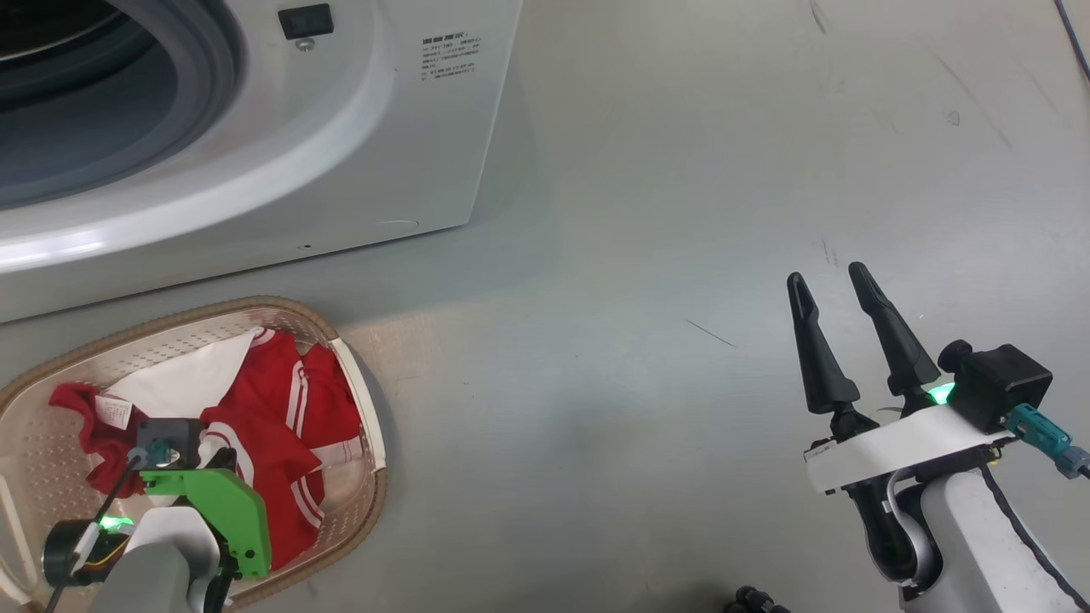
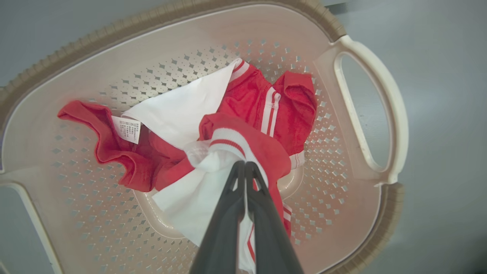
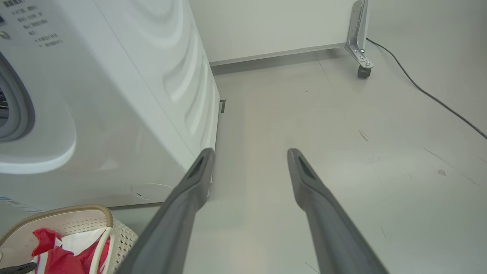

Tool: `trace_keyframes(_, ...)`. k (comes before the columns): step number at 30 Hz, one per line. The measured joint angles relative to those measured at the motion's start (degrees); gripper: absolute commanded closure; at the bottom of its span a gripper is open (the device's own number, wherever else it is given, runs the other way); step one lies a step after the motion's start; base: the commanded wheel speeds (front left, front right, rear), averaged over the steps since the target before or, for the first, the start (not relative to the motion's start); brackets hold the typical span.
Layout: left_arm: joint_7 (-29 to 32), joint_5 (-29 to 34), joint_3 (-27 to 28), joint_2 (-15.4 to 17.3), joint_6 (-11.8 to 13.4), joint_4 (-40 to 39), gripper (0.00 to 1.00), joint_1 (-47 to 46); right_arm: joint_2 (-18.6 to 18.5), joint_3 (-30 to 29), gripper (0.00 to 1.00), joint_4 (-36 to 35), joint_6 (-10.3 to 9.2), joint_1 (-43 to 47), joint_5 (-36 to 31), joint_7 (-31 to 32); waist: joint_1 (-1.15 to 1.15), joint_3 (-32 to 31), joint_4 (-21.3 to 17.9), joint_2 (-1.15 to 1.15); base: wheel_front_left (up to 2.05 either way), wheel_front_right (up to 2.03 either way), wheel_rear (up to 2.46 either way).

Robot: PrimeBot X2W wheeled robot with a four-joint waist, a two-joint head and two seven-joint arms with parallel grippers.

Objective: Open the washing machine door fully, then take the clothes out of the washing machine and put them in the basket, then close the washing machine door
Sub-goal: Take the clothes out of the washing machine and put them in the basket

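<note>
Now, left hand (image 2: 244, 165) pinching clothes (image 2: 249, 101), basket (image 2: 95, 62) lengthwise along washing machine (image 1: 409, 162) front

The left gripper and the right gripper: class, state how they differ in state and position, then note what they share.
The left gripper is shut, pinching the clothes; the right gripper is open and holds nothing. The left gripper points down into the basket; the right gripper hovers over bare floor, off to the right of the washing machine. Both have two long dark tapered fingers.
</note>
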Motion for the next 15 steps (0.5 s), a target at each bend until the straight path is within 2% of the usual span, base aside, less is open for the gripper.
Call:
trace_keyframes(5, -0.5, -0.5, 0.1, -0.4, 0.0, 2.7, 1.00, -0.9, 0.1, -0.4, 0.00, 0.8, 0.00, 0.0, 0.0, -0.2, 0.00, -0.4, 0.4, 0.00, 0.00, 0.00, 0.00)
trace_keyframes(7, -0.5, -0.7, 0.1, -0.5, 0.0, 3.7, 0.00, -0.9, 0.1, -0.3, 0.00, 1.0, 0.00, 0.0, 0.0, -0.2, 0.00, -0.8, 0.7, 0.00, 0.00, 0.00, 0.00)
trace_keyframes(15, -2.9, -0.9, -0.2, -1.9, 0.1, 5.8, 0.00, -1.0, 0.0, 0.1, 0.00, 2.1, 0.00, -0.4, -0.1, -0.2, 0.00, -3.3, 2.1, 0.00, 0.00, 0.00, 0.00)
